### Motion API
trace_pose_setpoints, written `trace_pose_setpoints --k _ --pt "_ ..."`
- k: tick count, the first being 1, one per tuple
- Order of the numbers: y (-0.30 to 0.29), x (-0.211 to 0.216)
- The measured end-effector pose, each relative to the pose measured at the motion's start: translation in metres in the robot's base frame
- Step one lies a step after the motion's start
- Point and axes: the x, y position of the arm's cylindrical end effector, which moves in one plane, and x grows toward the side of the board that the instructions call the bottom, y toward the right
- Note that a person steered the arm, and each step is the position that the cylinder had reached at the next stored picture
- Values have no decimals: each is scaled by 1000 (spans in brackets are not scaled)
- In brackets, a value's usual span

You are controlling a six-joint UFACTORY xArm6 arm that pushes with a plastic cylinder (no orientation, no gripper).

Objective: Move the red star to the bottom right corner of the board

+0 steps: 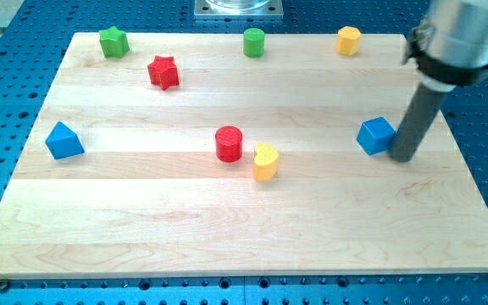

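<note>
The red star (164,72) lies on the wooden board (142,220) near the view's top left, below and right of a green star (113,41). My tip (402,157) is at the view's right, just right of a blue cube (376,135) and close to touching it. The tip is far from the red star, across most of the board's width. The dark rod rises from the tip to a grey arm housing (460,38) at the top right.
A green cylinder (254,41) and a yellow block (348,40) sit along the top edge. A red cylinder (229,143) and a yellow heart (265,161) stand together at the middle. A blue triangular block (63,141) lies at the left. Blue perforated table surrounds the board.
</note>
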Motion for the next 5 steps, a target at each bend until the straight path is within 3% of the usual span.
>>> trace_pose_setpoints --k 1,2,3,4,5 --pt "-32 57" --pt "-61 31" --pt "-37 4" --pt "-37 5" --pt "-102 -17"
